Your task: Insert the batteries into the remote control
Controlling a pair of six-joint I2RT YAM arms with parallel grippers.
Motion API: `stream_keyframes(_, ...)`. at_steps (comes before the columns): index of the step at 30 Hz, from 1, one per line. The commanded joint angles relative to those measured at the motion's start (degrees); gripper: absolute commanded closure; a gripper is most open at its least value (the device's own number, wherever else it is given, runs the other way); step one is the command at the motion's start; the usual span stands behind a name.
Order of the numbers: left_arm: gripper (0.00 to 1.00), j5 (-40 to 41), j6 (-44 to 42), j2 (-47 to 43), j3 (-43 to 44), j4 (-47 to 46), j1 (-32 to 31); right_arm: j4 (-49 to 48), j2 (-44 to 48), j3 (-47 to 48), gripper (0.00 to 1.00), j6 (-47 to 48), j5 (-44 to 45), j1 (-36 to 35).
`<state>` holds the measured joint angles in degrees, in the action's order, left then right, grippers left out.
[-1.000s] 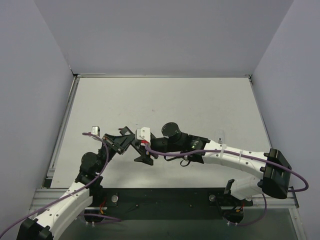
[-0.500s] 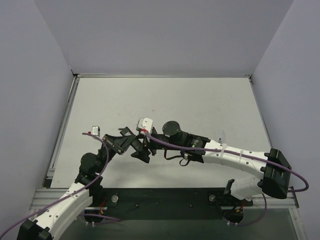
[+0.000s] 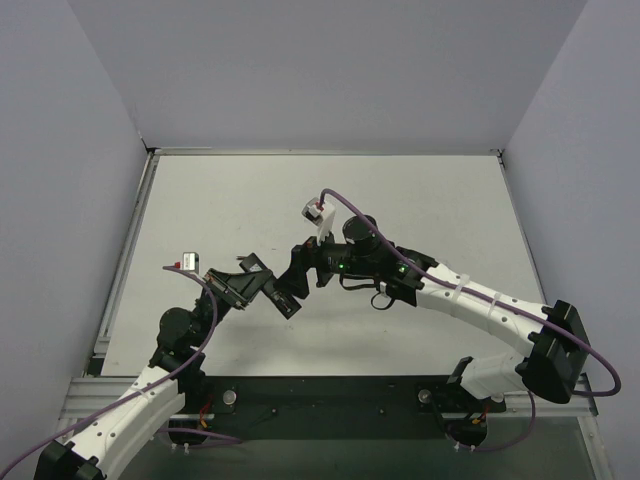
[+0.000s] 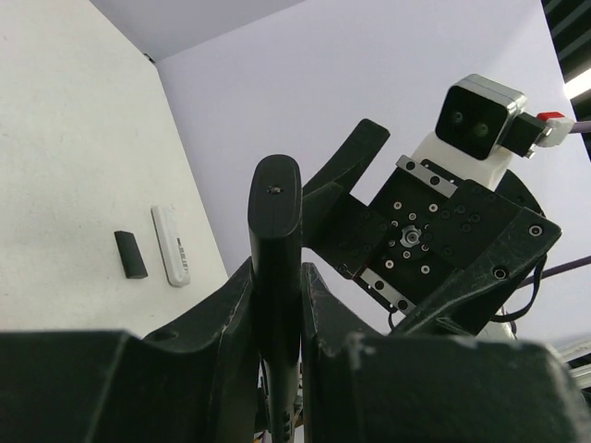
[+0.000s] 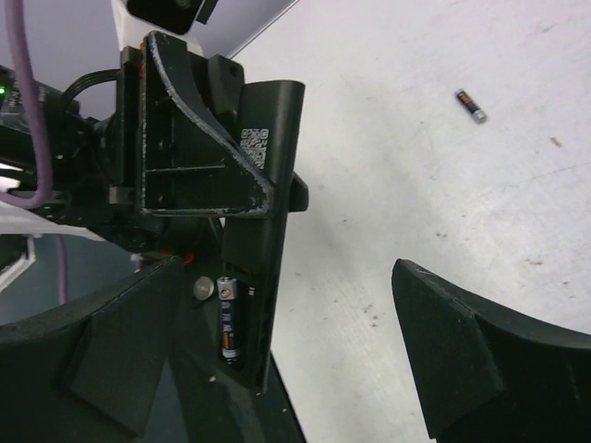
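My left arm [image 3: 120, 420] and right arm [image 3: 480, 305], white and black.
White shells, black joints, black right gripper [image 5: 286, 277], purple cable [image 5: 17, 46], white camera [image 4: 476, 125].

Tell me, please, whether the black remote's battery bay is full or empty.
Partly filled: one battery sits in the remote; the slot beside it looks empty.

On the black remote [image 5: 282, 138], a small white code label. Seated battery [image 5: 227, 323] black with an orange band. Loose battery [image 5: 471, 105] dark grey, paler at the ends. White remote [image 4: 172, 245] with grey print; just beside it, a black cover [image 4: 130, 255]. Off-white bench [image 3: 400, 200], faintly speckled. Purple cable [image 5: 20, 92].
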<state>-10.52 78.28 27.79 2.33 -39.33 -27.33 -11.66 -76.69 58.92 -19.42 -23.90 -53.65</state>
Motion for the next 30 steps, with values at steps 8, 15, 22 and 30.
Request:
stream_keyframes(8, 1.00, -0.37, -1.03, -0.54, 2.77, -5.84, -0.09, -6.00, -2.59, -1.35, 0.17, -12.48, -13.36, 2.14)
stream_keyframes(15, 1.00, -0.29, -0.85, -0.46, 3.12, -6.90, -0.09, -7.85, -4.70, -2.22, 0.24, -14.50, -16.00, 2.23)
stream_keyframes(22, 1.00, -0.20, -0.50, -0.37, 3.21, -7.60, -0.09, -8.56, -5.40, -3.10, 0.35, -14.95, -16.44, 2.58)
stream_keyframes(30, 1.00, -0.20, -0.50, -0.46, 3.65, -8.48, -0.09, -7.85, -7.25, -3.37, 0.52, -14.24, -17.32, 2.67)
